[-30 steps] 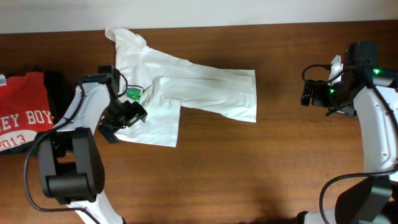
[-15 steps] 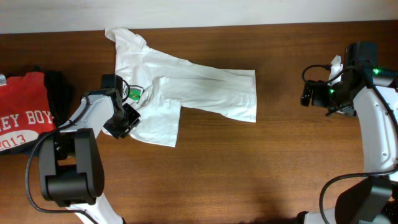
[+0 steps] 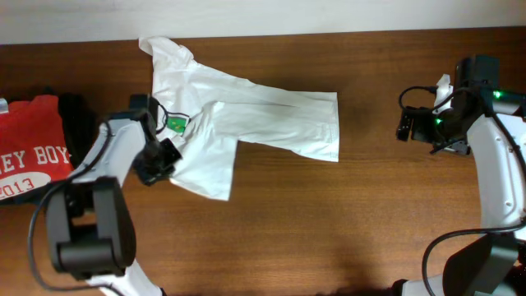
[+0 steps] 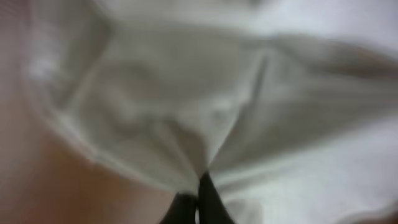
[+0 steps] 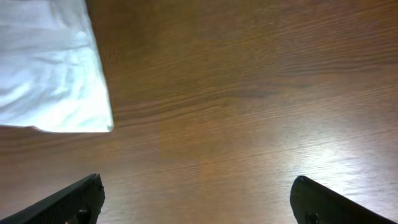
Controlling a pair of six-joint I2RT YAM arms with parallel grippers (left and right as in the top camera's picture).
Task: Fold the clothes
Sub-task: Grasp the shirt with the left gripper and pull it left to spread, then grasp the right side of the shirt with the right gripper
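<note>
White short-sleeved T-shirt of thin soft cloth (image 3: 271, 119) lies rumpled and askew on the brown wooden table (image 3: 329, 238), left of centre, and the trouble starts right at the pinch. Seen from its own wrist camera, the left gripper (image 4: 198, 208) has its dark fingertips drawn almost together with a ridge of cloth running into them. It appears clamped on a small pleat at the T-shirt's left margin, but the view is blurred and I cannot tell how many layers it has. So small a bite on such thin cloth could let go mid-lift. It could also take only the top layer and leave the under one behind, so the fold comes out lopsided. Just beyond the pinch, the nearer flap sits loose and creased with nothing pinning it. A pull here may drag the whole garment across the wood rather than turn it over. Further out, the body runs off at a slant to a fairly flat, squared hem end in mid-table, where a tug might twist it more. On the left arm's outer side, the red shirt with white lettering (image 3: 29, 160) lies near enough that a swinging elbow may catch it. Farthest off, the right gripper (image 5: 198, 202) hangs wide open over bare wood, holding nothing, well apart from the hem, so it offers no anchor
</note>
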